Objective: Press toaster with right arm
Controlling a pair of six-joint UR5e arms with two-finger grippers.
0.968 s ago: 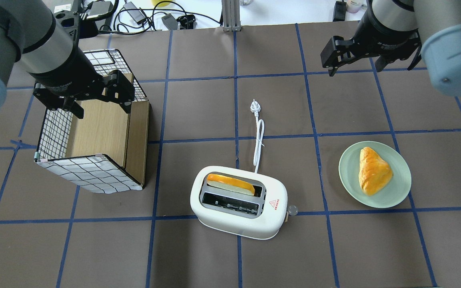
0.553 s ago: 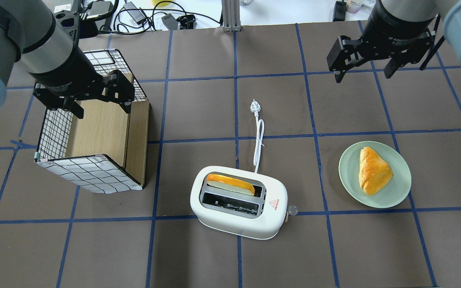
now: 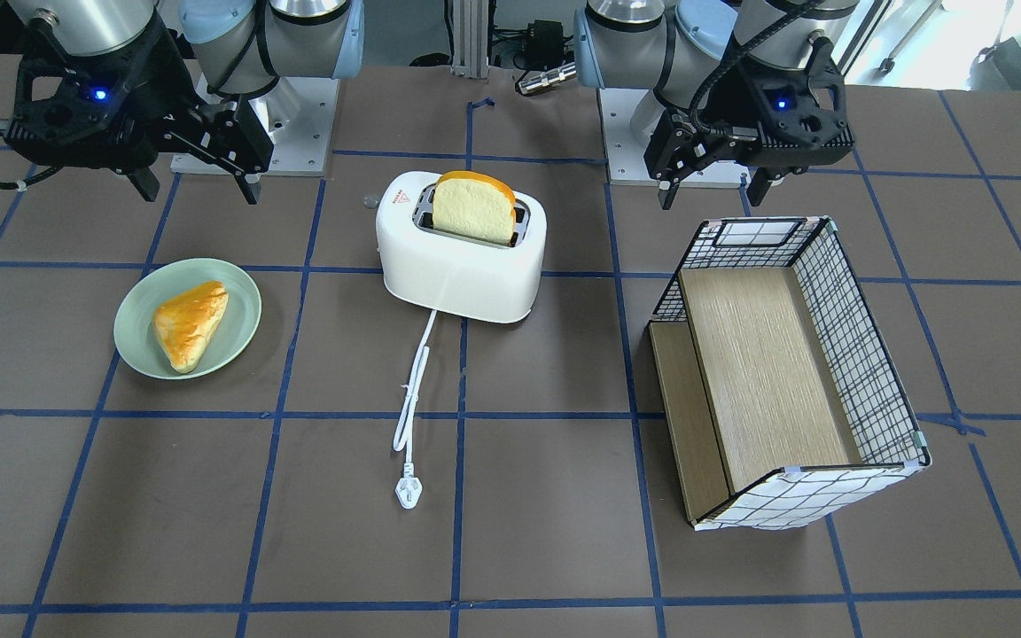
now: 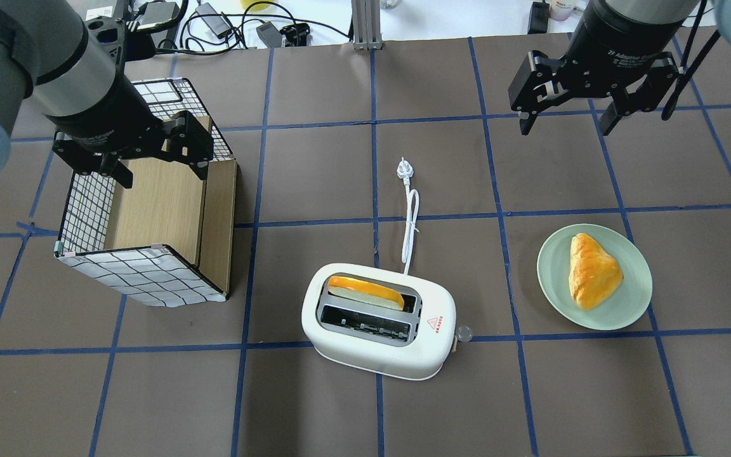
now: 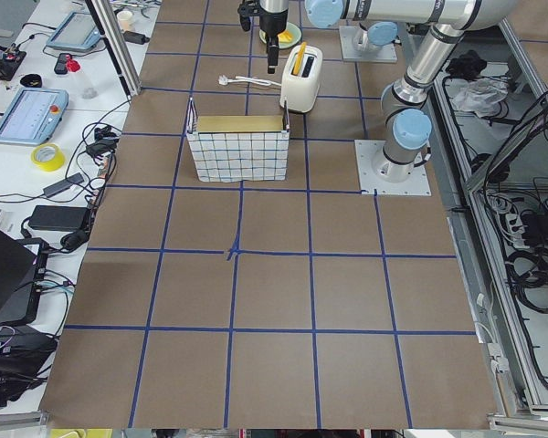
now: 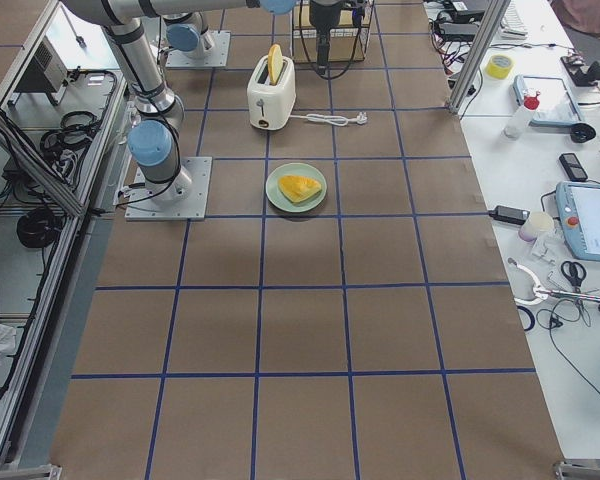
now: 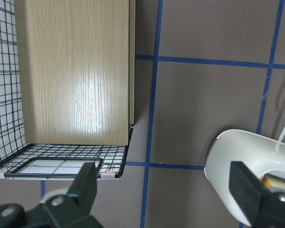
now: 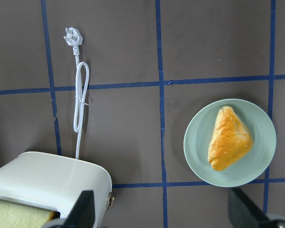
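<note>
The white toaster (image 4: pixel 378 343) stands at the table's near middle with a slice of toast (image 4: pixel 365 292) in its far slot and a small clear lever knob (image 4: pixel 464 332) on its right end. Its white cord and plug (image 4: pixel 405 168) lie beyond it. My right gripper (image 4: pixel 565 127) is open and empty, high over the far right of the table, well away from the toaster. The toaster also shows in the front view (image 3: pixel 462 266) and at the bottom left of the right wrist view (image 8: pixel 47 178). My left gripper (image 4: pixel 162 176) is open and empty above the basket.
A green plate (image 4: pixel 549 273) with a golden pastry (image 4: pixel 591 270) sits right of the toaster. A wire-grid basket (image 4: pixel 143 273) with a wooden liner lies tipped on the left. Cables and adapters (image 4: pixel 213 22) lie beyond the table's far edge.
My right gripper has turned at the wrist and shifted a little toward the near side over the far right of the table. The left arm, toaster and plate have not moved.
</note>
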